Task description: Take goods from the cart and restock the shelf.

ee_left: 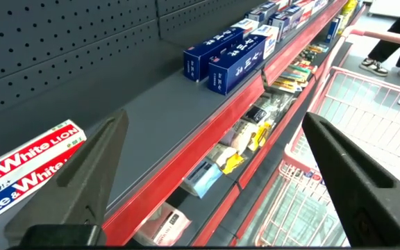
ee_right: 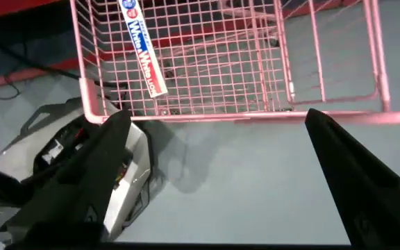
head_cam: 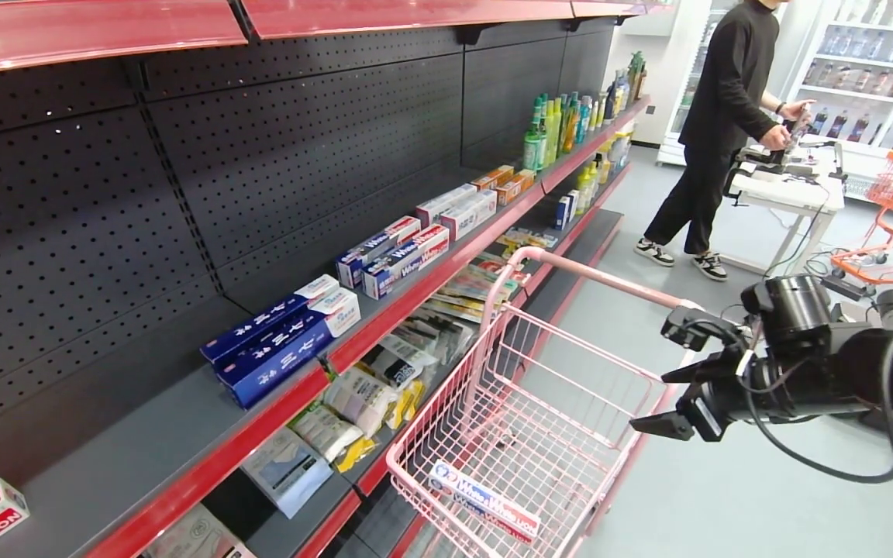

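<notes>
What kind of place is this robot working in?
Probably a small supermarket or mock-up: a long shelf of toothpaste boxes, a pink shopping cart, and bottled drinks at the back.

Premises: a retail shop. I face an aisle with a red-edged pegboard shelf point(head_cam: 144, 457) stocked with boxed toothpaste point(head_cam: 404, 252) and bottles point(head_cam: 555, 128). A pink wire cart point(head_cam: 570, 267) stands beside it, and lit drinks racks point(head_cam: 873, 77) line the far wall.
</notes>
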Tool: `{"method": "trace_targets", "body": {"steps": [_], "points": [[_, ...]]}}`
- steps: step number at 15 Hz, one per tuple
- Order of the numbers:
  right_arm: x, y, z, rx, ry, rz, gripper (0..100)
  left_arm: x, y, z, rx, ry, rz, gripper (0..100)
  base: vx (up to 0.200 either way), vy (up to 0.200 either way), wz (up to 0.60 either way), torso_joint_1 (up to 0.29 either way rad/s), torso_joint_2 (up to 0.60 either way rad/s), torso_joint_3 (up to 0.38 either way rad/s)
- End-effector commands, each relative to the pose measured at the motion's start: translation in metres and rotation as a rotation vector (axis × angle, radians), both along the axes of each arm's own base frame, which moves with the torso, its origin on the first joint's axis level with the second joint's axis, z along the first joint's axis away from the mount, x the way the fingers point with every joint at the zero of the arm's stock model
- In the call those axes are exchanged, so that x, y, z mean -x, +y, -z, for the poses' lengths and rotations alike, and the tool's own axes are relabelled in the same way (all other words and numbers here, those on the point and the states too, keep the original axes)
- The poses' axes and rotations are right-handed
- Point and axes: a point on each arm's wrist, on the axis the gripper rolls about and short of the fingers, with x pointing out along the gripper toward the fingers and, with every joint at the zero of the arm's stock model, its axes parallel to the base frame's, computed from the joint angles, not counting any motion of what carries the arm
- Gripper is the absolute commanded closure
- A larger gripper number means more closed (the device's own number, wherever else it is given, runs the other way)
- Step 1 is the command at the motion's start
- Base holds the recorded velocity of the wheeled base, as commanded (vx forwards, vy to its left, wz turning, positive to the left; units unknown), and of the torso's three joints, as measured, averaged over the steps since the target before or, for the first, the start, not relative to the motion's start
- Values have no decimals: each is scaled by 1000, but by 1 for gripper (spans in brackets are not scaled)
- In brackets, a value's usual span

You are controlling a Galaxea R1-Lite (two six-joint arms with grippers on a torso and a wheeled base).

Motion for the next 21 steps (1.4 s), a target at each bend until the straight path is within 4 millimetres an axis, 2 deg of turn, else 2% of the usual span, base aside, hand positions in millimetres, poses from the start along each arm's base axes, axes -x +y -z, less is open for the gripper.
{"method": "trace_targets", "body": {"steps": [1,3,7,12,16,21], "points": [[-23,22,40,19,84,-86,0,0,0,0,0,1,-1,0,0,0,0,0,0,0],[-29,39,54,26,111,-131,0,0,0,0,0,1,-1,0,0,0,0,0,0,0],[-38,57,72,34,137,-182,0,0,0,0,0,1,-1,0,0,0,0,-38,84,42],[-52,84,85,52,125,-234,0,0,0,0,0,1,-1,0,0,0,0,-85,180,96],[-50,100,95,59,144,-278,0,0,0,0,0,1,-1,0,0,0,0,-101,210,110],[-51,111,108,67,143,-303,0,0,0,0,0,1,-1,0,0,0,0,-134,284,156]]}}
